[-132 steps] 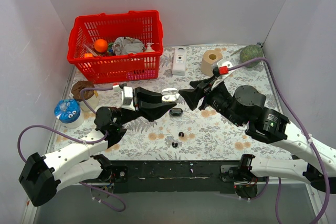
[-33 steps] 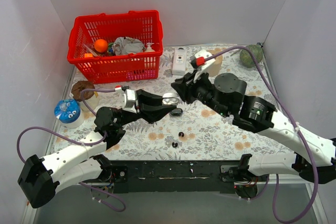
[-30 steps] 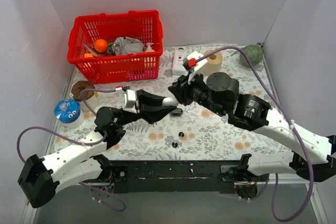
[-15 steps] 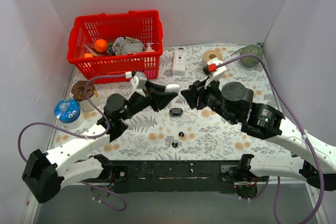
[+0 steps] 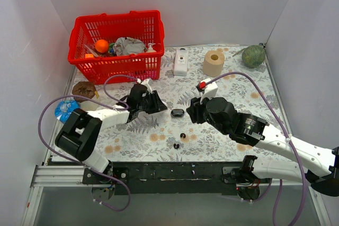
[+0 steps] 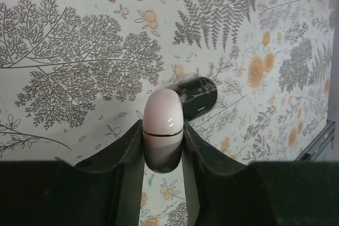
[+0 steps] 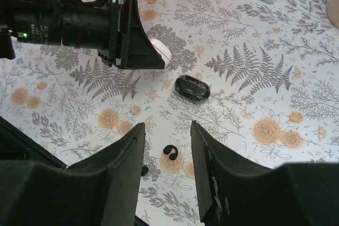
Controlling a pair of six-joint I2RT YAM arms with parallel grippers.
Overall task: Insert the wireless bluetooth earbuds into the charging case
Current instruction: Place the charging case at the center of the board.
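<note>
My left gripper [image 6: 163, 130] is shut on a closed white charging case [image 6: 163, 120] with a gold seam, low over the table. It also shows in the top view [image 5: 159, 107] and in the right wrist view [image 7: 132, 41], with the white case [image 7: 160, 51] at its tip. A closed black case [image 5: 177, 113] lies just beyond it [image 6: 195, 96]. My right gripper [image 7: 167, 125] is open and empty facing a black earbud [image 7: 170, 151]. A second black earbud [image 7: 143, 170] is partly hidden by its left finger. Both buds show in the top view [image 5: 183, 135] [image 5: 176, 145]. No white earbuds are in view.
A red basket [image 5: 116, 41] with several items stands at the back left. A white box [image 5: 181, 62], a tape roll [image 5: 214, 63] and a green ball [image 5: 253, 55] line the back. A blue-and-white object [image 5: 66, 108] and a brown object [image 5: 83, 89] sit at the left edge.
My left arm has dropped low and stretched out flat with the white case. My right gripper has drawn back from the white case and sunk lower.
</note>
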